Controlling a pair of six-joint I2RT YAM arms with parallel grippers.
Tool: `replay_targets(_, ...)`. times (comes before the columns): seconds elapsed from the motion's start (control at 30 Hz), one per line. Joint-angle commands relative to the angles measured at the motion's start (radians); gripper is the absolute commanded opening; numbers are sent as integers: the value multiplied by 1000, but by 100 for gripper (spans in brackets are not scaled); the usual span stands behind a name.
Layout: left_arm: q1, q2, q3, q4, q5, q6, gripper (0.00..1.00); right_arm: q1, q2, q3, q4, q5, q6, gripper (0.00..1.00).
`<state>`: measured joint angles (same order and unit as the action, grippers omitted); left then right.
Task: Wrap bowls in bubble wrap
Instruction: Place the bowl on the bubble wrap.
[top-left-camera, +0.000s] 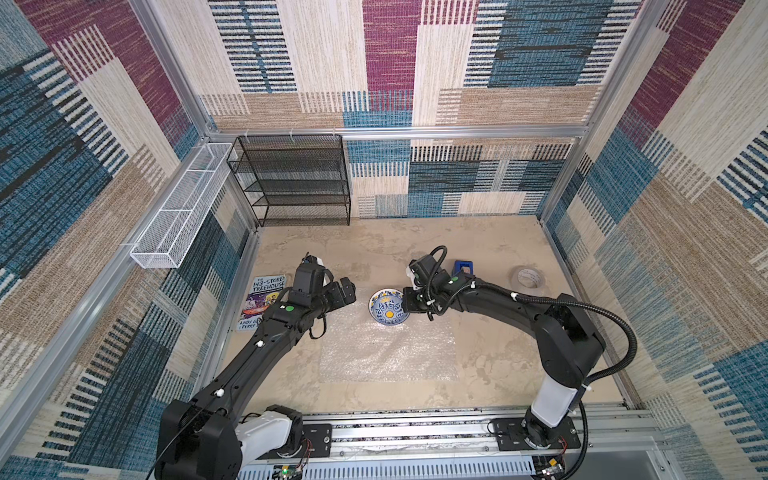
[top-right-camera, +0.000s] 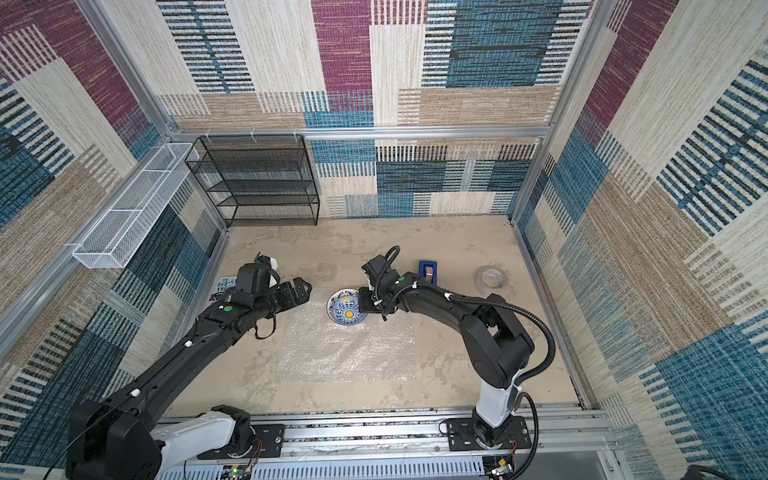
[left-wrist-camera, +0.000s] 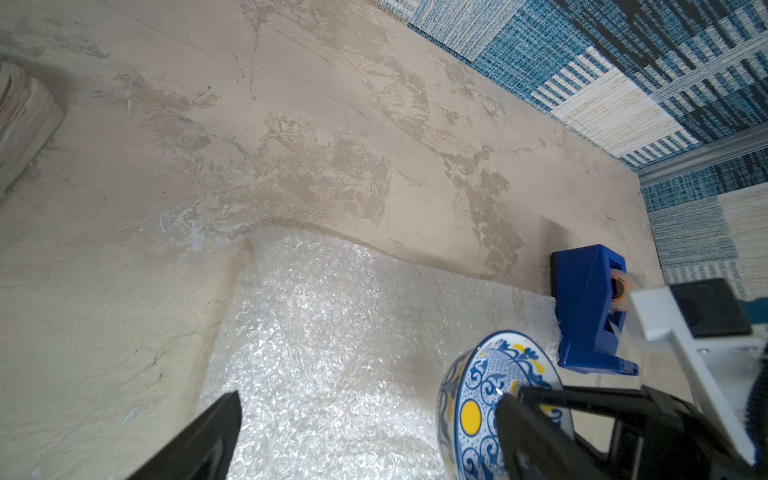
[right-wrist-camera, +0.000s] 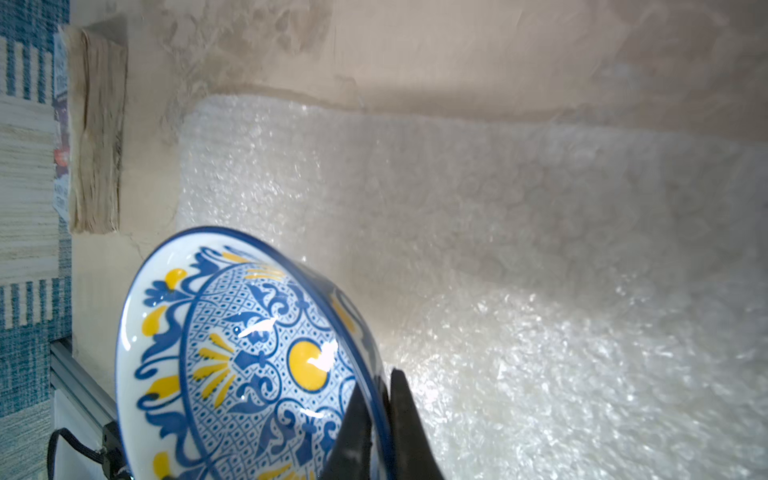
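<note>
Bubble wrap (top-left-camera: 390, 353) lies flat on the desk (top-left-camera: 498, 365). Left fingers (top-left-camera: 348, 289) spread wide, hovering by its far-left corner; the bowl (top-left-camera: 389, 312) is at its far edge, right fingers (right-wrist-camera: 405, 428) clamped on the rim.

Both top views hang high overhead, staring steeply down at the whole surface (top-left-camera: 374, 249). The two wrist cameras ride close and low over the bubble wrap (left-wrist-camera: 332, 332); both share the bowl (right-wrist-camera: 249, 353).
</note>
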<state>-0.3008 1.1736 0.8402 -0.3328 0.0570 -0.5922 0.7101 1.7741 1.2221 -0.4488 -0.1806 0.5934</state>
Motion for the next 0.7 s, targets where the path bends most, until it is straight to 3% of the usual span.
replay_targets(0.0,0,4,0,1,26,25,99,16,-14,-26,20,-4,30,0)
replay_targets(0.67,-1,80,3,23,86,42,99,23,65,-37,69,47,39,0)
